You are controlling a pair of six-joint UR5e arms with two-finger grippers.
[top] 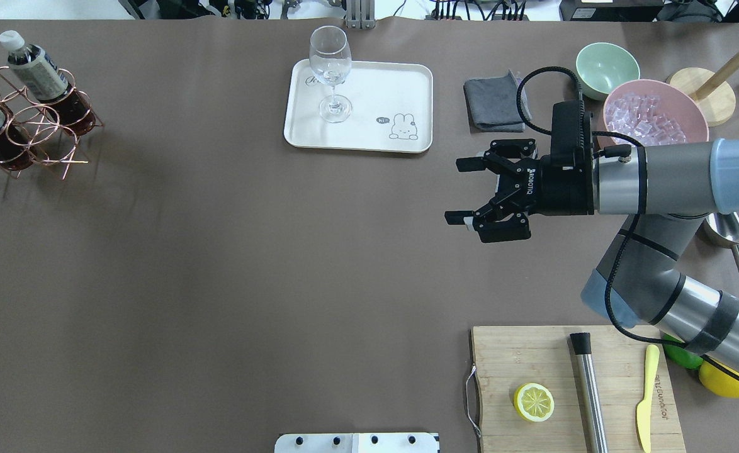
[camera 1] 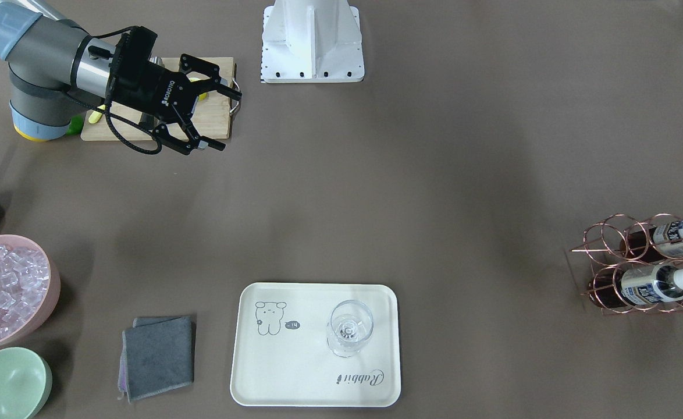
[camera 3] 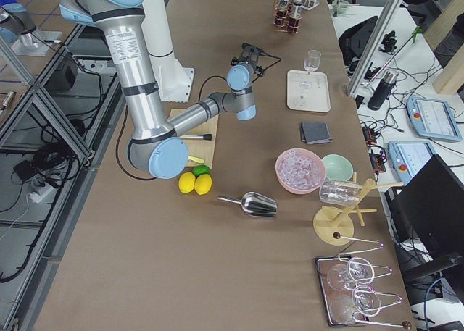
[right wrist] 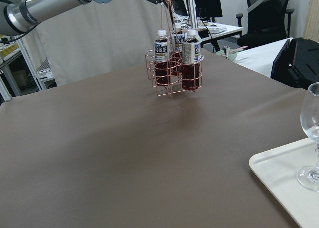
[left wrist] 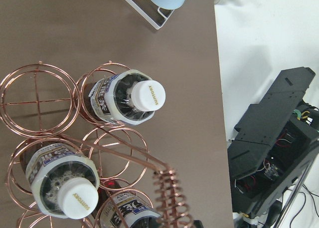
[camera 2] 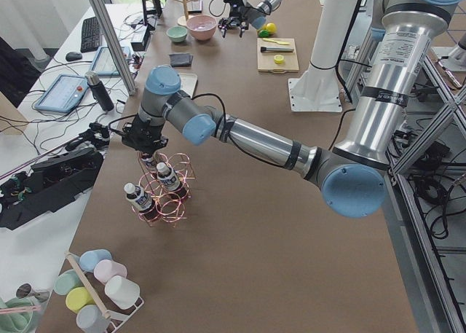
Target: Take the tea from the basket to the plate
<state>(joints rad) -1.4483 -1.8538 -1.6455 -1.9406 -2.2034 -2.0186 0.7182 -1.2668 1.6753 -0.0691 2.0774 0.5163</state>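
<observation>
Overhead looks forward and down from behind; the front view faces it, sharing the plate (top: 369, 107), 12 o'clock against 6. Left wrist stares down closely at the basket (left wrist: 168, 190).

Three capped tea bottles (left wrist: 132, 98) stand in the wire basket (left wrist: 169, 198)

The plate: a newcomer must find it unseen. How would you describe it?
On the brown table, look mid-way along the edge farthest from the robot, beside a folded grey cloth. The plate is the flat cream-white rectangular tray holding a stemmed glass; unlike the round green bowl and pink bowl nearby, it bears a cartoon drawing.
</observation>
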